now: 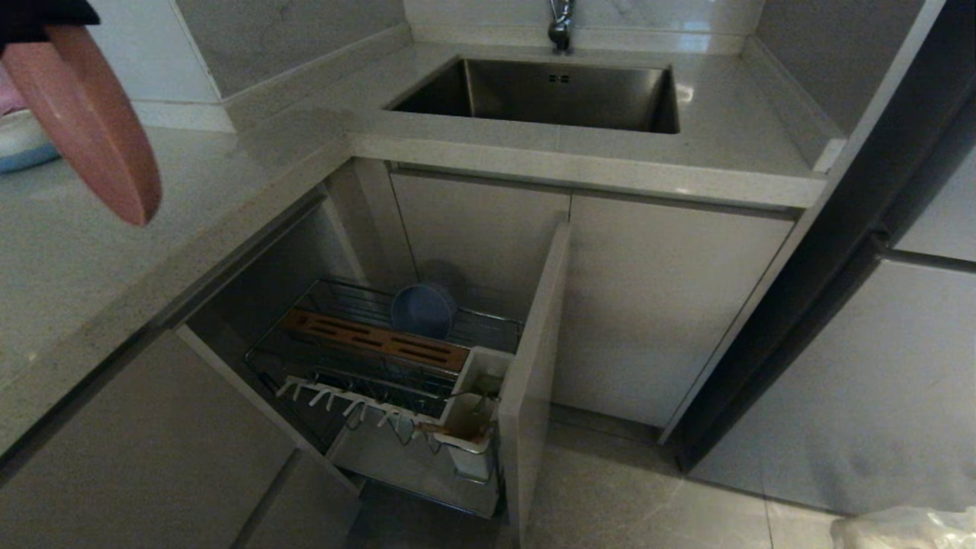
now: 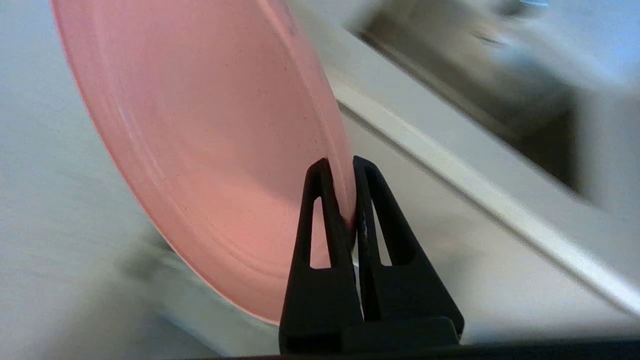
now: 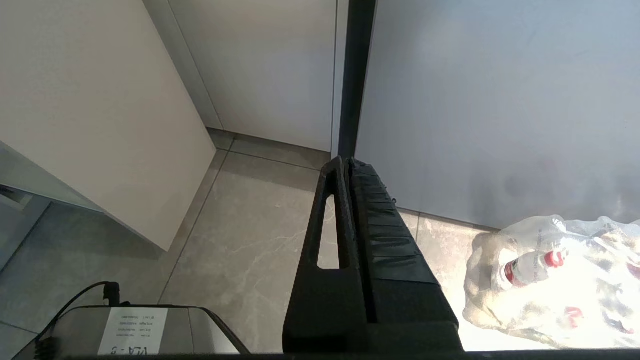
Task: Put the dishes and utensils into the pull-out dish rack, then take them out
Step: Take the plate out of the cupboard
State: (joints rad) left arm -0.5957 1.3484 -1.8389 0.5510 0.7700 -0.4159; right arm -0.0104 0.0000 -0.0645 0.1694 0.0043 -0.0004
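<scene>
Salmon-pink plate (image 2: 210, 150) is what you have in the left gripper (image 2: 341, 167): its two black fingers (image 2: 325, 200) are pinched onto the plate's rim, one on each face. In the head view you see that same plate (image 1: 91, 122) tilted steeply on edge at the upper left, up in the air above the grey countertop (image 1: 69, 252), with only a dark bit of the arm showing at the corner.

Below and to the right of it, your pull-out dish rack (image 1: 396, 374) stands drawn out of the lower cabinet, its beige front panel (image 1: 534, 358) edge-on to you. The blue-grey bowl (image 1: 423, 309) sits tipped on its side at the back of the wire basket, just behind the slotted wooden strip (image 1: 374, 339). A row of white pegs (image 1: 343, 400) runs along the front, and the white utensil cups (image 1: 473, 412) stand at the corner next to the panel; something thin pokes out of them, but you cannot tell what.

The sink (image 1: 549, 95) lies in the counter beyond, under the tap (image 1: 560, 27).

Your right gripper (image 3: 347, 162) hangs low over the tiled floor (image 3: 250, 240), fingers pressed together on nothing, near a clear plastic bag of bottles (image 3: 555, 275).
</scene>
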